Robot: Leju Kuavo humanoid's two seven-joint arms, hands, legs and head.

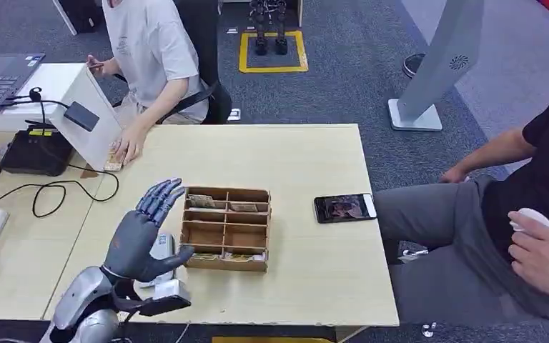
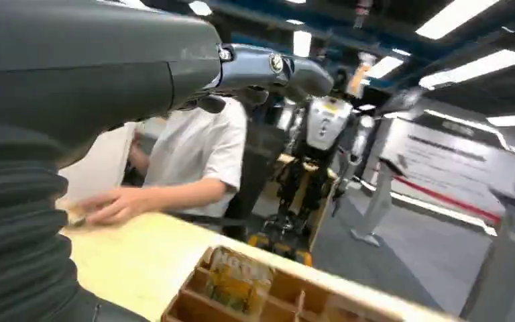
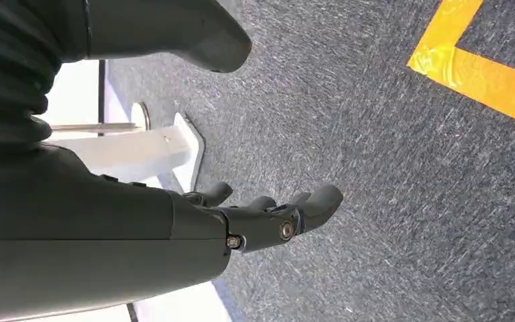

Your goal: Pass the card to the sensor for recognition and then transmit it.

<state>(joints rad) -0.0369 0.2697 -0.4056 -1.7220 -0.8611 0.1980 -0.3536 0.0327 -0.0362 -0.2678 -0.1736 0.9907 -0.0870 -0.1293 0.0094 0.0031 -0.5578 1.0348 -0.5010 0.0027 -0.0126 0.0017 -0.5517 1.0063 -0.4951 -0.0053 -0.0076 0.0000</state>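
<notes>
Our left hand (image 1: 143, 232) hangs released, fingers spread, just beside the wooden divided box (image 1: 226, 229) where the cards (image 1: 201, 201) lie; our right hand (image 3: 268, 215) hangs empty over carpet, fingers loosely curled. We should lower onto one card and pinch its edge cleanly before lifting toward the sensor (image 1: 81, 116). We count one box, one phone (image 1: 344, 208), two people, and several cards we cannot number.

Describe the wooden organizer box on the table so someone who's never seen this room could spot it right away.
Start at the long light wooden table between the two seated people. Near its middle, beside the robot's raised, open left hand, sits the wooden organizer box. It is the only brown, gridded tray of small compartments, some holding cards, unlike the flat black phone lying on its other side.
</notes>
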